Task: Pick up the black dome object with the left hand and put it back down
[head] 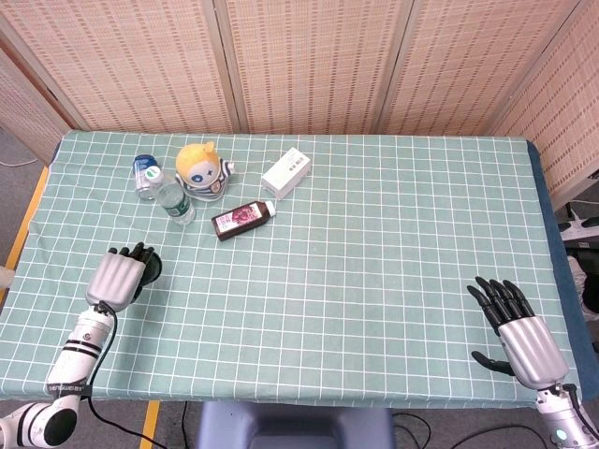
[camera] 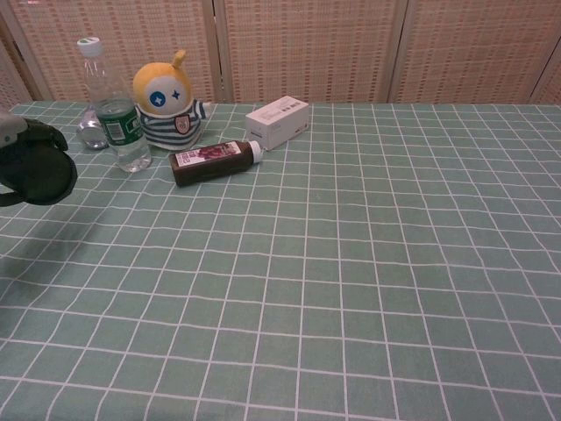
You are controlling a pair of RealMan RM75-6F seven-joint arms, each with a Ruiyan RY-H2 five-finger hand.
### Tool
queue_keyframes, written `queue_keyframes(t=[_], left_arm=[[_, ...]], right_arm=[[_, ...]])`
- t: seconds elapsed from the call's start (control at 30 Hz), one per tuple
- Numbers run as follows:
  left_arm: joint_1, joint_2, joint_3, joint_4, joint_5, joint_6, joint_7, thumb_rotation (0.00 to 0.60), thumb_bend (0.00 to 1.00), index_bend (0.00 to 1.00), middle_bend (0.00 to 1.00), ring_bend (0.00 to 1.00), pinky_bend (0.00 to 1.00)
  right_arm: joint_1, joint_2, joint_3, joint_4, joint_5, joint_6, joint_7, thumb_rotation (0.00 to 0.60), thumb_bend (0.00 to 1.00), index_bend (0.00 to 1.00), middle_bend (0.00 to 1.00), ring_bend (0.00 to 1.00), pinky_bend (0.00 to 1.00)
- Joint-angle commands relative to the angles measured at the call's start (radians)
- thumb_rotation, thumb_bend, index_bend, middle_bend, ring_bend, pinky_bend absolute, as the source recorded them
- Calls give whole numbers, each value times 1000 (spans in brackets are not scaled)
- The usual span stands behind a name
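Right hand (head: 520, 329): lower right of the head view, held above the green checked tabletop (head: 393, 234), fingers spread, grasping nothing.

Left hand (head: 118, 273): lower left of the head view, fingers curled over the black dome (head: 152, 268), which it grasps. At the left edge of the chest view the dome (camera: 37, 169) appears raised clear of the tabletop, with a shadow on the cloth below it.

Middle distance, upper left: a dark bottle (head: 242, 219) lying on its side.

Further back: a clear water bottle (head: 173, 201) with a green label, upright; a blue and silver can just behind it; a yellow-headed plush toy (head: 202, 168) beside them; a white box (head: 286, 172) to the toy's right.
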Motion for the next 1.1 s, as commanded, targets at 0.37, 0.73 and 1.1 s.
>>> queue_keyframes(t=[0.37, 0.73, 1.1], left_arm=[[-102, 72, -17, 92, 189, -512, -927, 600, 417, 669, 666, 439, 401], [-136, -55, 47, 182, 157, -411, -609, 600, 413, 646, 628, 370, 244], [-155, -116, 79, 205, 85, -379, -446, 600, 414, 133, 153, 83, 208]], right_arm=[[3, -5, -4, 2, -4, -7, -1, 600, 0, 0, 0, 0, 0], [2, 3, -4, 1, -6, -1, 10, 600, 0, 0, 0, 0, 0], [3, 5, -3, 0, -7, 0, 13, 600, 0, 0, 0, 0, 0]])
